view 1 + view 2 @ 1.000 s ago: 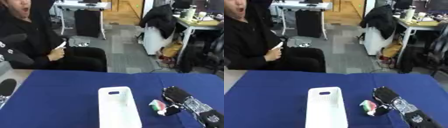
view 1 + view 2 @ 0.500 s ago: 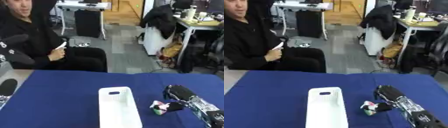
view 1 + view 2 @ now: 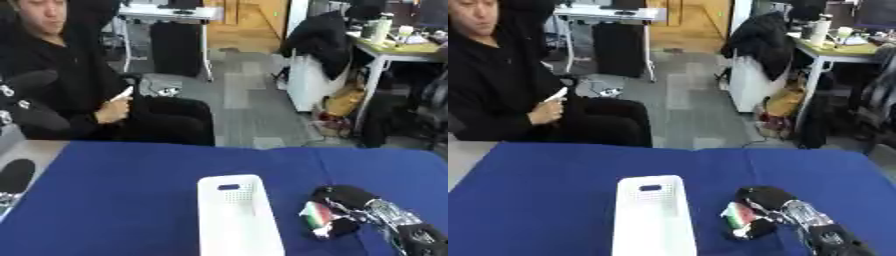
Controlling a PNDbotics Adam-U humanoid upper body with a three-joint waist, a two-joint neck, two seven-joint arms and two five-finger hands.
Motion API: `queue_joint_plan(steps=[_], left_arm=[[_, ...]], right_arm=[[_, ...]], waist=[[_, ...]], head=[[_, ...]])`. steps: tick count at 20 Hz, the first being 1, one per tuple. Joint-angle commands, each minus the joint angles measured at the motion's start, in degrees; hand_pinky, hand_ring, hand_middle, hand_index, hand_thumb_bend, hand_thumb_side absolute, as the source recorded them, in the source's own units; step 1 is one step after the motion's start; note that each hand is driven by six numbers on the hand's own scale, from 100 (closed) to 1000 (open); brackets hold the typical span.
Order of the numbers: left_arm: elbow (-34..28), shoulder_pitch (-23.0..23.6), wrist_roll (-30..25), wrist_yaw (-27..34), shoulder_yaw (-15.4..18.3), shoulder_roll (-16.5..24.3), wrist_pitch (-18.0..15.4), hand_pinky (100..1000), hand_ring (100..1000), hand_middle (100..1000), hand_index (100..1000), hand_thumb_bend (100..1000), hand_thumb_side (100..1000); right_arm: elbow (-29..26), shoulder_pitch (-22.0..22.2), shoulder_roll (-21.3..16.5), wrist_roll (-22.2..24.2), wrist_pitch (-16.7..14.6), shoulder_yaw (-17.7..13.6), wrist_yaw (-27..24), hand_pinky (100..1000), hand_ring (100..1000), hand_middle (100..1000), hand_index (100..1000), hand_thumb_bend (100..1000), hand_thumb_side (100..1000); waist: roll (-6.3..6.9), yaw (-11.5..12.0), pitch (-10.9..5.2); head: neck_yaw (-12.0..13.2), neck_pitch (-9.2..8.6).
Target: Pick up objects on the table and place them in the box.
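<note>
My right hand [image 3: 346, 202] has its fingers curled around a small crinkled packet with green, white and red print [image 3: 317, 216], just right of the white perforated plastic box [image 3: 238, 220] on the blue-covered bench [image 3: 122, 200]. I judge the packet light and soft; holding its middle seems safest. My left hand is visible at the left edge.
</note>
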Motion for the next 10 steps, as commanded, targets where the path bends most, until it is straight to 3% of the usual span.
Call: queue_joint_plan(steps=[1, 2, 3, 6, 10], left_arm=[[-0.4, -0.5, -0.2, 0.6, 0.3, 0.9, 0.0, 508, 600, 435, 717, 116, 817], [-0.4, -0.6, -0.2, 0.6, 0.3, 0.9, 0.0, 508, 600, 435, 717, 116, 817], [-0.4, -0.5, -0.2, 0.6, 0.3, 0.9, 0.0, 508, 601, 435, 717, 115, 817], [-0.4, -0.5, -0.2, 0.6, 0.3, 0.9, 0.0, 509, 601, 435, 717, 115, 817], [-0.4, -0.5, -0.2, 0.7, 0.3, 0.9, 0.0, 509, 601, 435, 717, 114, 817]], right_arm=[[1.8, -0.2, 0.0, -6.5, 0.3, -1.6, 0.6, 100, 273, 386, 448, 642, 688], [2.2, 0.0, 0.1, -8.8, 0.6, -1.6, 0.6, 100, 293, 411, 467, 652, 694], [2.2, 0.0, 0.0, -11.9, 1.3, -2.1, 0.1, 100, 106, 238, 359, 659, 628], [2.2, 0.8, 0.0, -18.3, 2.3, -2.9, -2.2, 100, 100, 223, 378, 678, 607], [0.0, 2.1, -0.1, -19.7, 3.0, -4.1, -8.2, 100, 100, 196, 411, 678, 588]], waist=[[0.32, 0.0, -0.37], [0.32, 0.0, -0.36], [0.33, 0.0, -0.36], [0.33, 0.0, -0.35], [0.36, -0.1, -0.37]], head=[[0.5, -0.94], [0.5, -0.96], [0.6, -0.97], [0.8, -1.23], [0.9, -1.71]])
